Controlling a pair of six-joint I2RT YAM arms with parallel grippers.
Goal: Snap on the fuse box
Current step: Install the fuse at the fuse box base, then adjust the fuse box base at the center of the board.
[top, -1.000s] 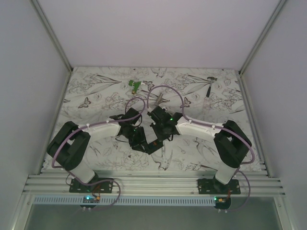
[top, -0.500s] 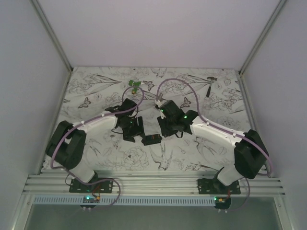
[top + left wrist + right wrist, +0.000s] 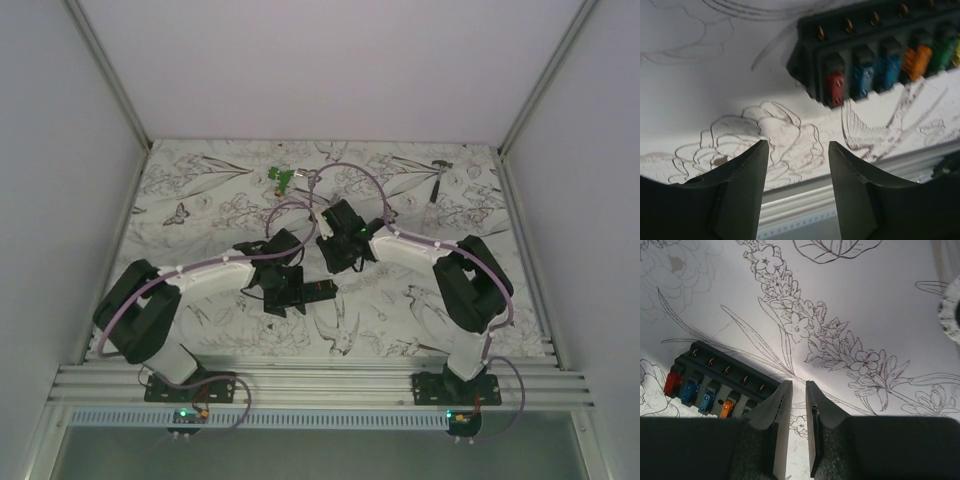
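The fuse box (image 3: 321, 292) is a small black block lying flat on the flower-print table, with nothing gripping it. Its row of red, blue, orange and green fuses faces up in the left wrist view (image 3: 875, 55) and the right wrist view (image 3: 715, 385). My left gripper (image 3: 285, 303) (image 3: 797, 150) hangs open just left of the box, with only table between its fingers. The right gripper (image 3: 334, 263) (image 3: 798, 387) hovers behind the box's right end. Its jaws are a narrow gap apart, holding nothing.
A green clip-like piece (image 3: 281, 178) lies at the back centre. A small grey hammer-like tool (image 3: 438, 175) lies at the back right. An aluminium rail (image 3: 320, 380) runs along the near edge, and white walls close in both sides.
A second ago both grippers were bunched together at the fuse box. They opened a little and stayed close by, leaving it on the table. The right gripper has since moved a little towards the back of the table.
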